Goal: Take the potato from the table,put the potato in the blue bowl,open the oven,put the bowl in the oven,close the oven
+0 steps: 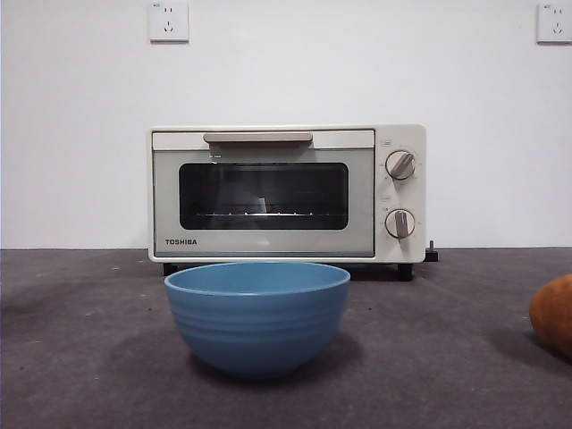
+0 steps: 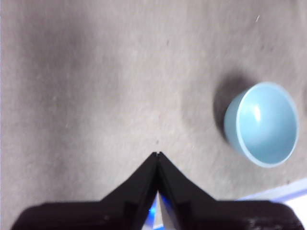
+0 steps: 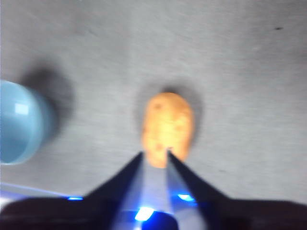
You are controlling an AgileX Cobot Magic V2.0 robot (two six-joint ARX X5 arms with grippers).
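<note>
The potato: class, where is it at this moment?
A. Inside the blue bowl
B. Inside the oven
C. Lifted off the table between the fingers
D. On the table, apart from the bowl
D: the potato lies on the table beside the empty blue bowl, and the right gripper is open above it, not holding it.

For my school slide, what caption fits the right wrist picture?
Right gripper, slightly open, above a potato on the table, blue bowl nearby.
</note>
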